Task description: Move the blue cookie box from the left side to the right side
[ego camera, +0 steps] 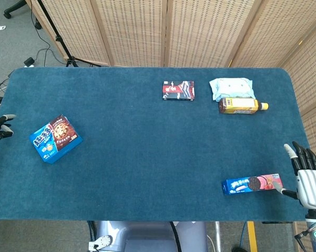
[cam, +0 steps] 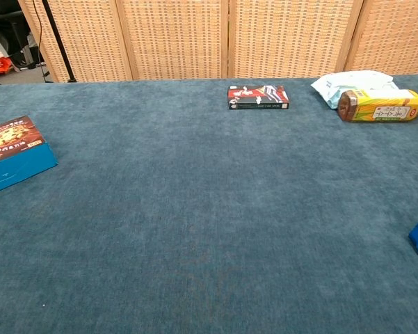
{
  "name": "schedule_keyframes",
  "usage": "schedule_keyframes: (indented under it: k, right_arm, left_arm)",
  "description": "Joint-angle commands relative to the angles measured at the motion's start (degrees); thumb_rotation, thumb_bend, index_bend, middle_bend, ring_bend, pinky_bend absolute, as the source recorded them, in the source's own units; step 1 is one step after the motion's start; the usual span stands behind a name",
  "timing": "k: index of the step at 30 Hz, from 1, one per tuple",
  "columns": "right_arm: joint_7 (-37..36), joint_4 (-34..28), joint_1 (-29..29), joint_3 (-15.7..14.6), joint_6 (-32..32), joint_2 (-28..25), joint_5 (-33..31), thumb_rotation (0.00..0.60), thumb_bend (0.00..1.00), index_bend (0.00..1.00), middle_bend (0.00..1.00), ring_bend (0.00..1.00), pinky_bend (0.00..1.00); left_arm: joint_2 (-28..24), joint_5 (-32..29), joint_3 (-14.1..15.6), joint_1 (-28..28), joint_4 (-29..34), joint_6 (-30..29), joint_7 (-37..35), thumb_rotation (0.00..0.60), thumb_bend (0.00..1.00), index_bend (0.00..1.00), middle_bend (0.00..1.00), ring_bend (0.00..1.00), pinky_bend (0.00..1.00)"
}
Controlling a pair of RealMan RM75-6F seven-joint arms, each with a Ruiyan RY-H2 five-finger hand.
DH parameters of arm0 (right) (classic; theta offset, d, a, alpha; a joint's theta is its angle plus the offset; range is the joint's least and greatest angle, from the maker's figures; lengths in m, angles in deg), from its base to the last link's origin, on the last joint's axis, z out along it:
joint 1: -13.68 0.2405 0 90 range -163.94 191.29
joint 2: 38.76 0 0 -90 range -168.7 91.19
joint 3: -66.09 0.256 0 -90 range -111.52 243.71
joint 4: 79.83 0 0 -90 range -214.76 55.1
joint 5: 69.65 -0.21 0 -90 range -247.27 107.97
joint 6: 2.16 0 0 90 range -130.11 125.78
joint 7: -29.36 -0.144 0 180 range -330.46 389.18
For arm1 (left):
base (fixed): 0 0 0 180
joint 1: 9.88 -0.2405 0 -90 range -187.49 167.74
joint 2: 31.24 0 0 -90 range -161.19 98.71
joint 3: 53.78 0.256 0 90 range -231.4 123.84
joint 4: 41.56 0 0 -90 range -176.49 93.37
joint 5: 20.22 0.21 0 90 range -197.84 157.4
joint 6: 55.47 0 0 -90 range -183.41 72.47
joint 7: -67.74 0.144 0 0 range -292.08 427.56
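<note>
Blue cookie box (ego camera: 55, 138) lies flat, untouched, just right of left hand (ego camera: 0, 127); that hand empty, fingers partly curled. Right hand (ego camera: 308, 176) also empty, splayed. Approach box broadside; span its short sides before lifting.

My table (ego camera: 147, 157) is deep teal felt. The cookie box (ego camera: 55, 138) is bright blue with a brown chocolate-chip picture. The far small box (ego camera: 178, 90) is black and red, the pouch (ego camera: 230, 85) pale blue, the bottle (ego camera: 241, 105) yellow-labelled, brown inside, I think. My right hand (ego camera: 307, 181) is white with black fingers.
</note>
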Motion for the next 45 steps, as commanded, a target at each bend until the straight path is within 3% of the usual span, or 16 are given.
schedule_keyframes:
  k: [1, 11, 25, 36, 45]
  right_arm:
    - [0.07, -0.04, 0.01, -0.04, 0.02, 0.02, 0.05, 0.600, 0.00, 0.00, 0.00, 0.00, 0.00]
    - [0.37, -0.39, -0.20, -0.04, -0.33, 0.02, 0.00, 0.600, 0.00, 0.00, 0.00, 0.00, 0.00]
    - [-0.83, -0.75, -0.39, 0.06, -0.30, -0.54, -0.31, 0.600, 0.00, 0.00, 0.00, 0.00, 0.00]
    - [-1.67, -0.85, -0.40, 0.16, -0.11, -0.93, -0.51, 0.600, 0.00, 0.00, 0.00, 0.00, 0.00]
    - [-2.66, -0.69, -0.37, 0.36, 0.15, -1.28, -0.88, 0.600, 0.00, 0.00, 0.00, 0.00, 0.00]
  left_arm:
    - [1.21, -1.55, -0.84, 0.50, -0.46, 0.60, 2.10, 0.600, 1.00, 0.19, 0.16, 0.16, 0.29]
    - [2.07, -5.55, -3.01, 1.17, 2.39, 2.13, 8.08, 0.600, 1.00, 0.21, 0.18, 0.17, 0.32]
    - [-0.75, -13.51, -9.65, -2.05, 13.48, 4.03, 10.67, 0.600, 1.00, 0.21, 0.18, 0.17, 0.33]
    - [-0.16, -17.17, -11.26, -0.80, 21.59, -0.25, 16.03, 0.600, 1.00, 0.21, 0.18, 0.17, 0.33]
    - [1.96, -23.51, -10.06, 4.15, 25.76, -2.53, 20.41, 0.600, 1.00, 0.21, 0.18, 0.17, 0.33]
